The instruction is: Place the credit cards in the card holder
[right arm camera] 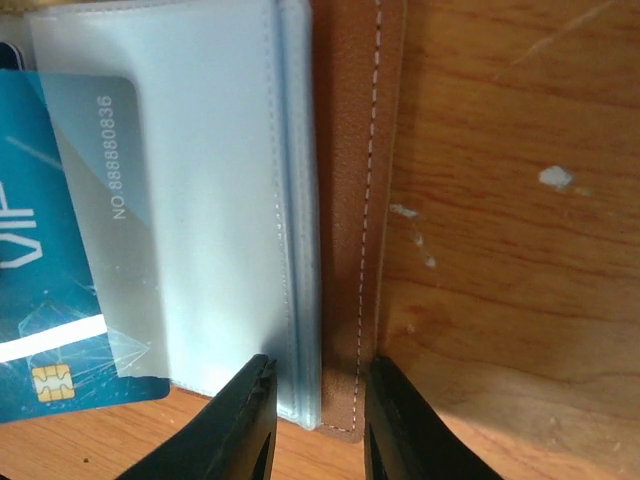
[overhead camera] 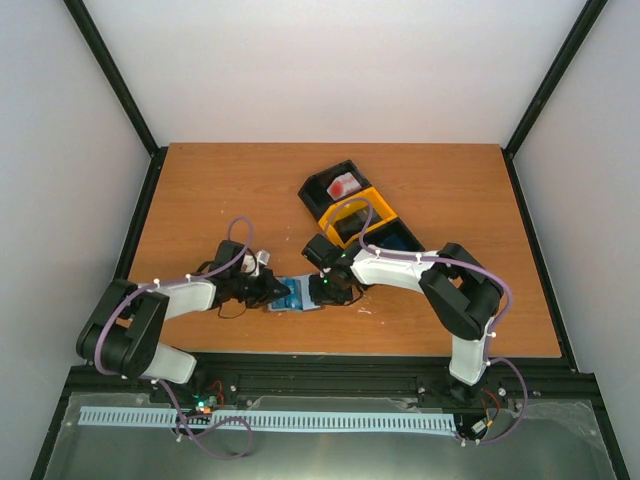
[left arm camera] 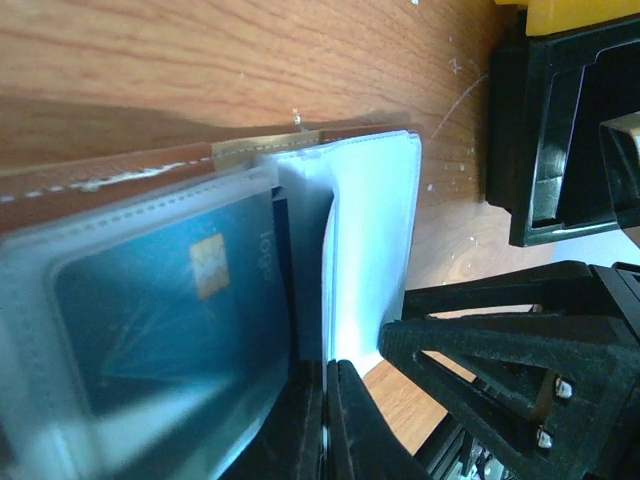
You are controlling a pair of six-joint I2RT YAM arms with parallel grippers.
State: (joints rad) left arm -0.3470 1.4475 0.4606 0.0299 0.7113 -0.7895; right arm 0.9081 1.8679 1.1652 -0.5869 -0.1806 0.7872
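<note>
Two grippers flank the open card holder (overhead camera: 296,298) at table (overhead camera: 450,190) front: R gripper (right arm camera: 318,412) straddles its stitched brown edge, L gripper (left arm camera: 325,405) looks pinched on a clear sleeve; blue VIP card (right arm camera: 50,290) half-in, long axis parallel w/ stitching, protruding away from R jaws.

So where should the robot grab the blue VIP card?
Probably the bare VIP end of the blue card, the part poking out of the card holder's clear sleeve. Come in from that open side, away from the stitched brown edge, and pinch top and bottom faces: it's thin, flat, and the rest is covered.
</note>
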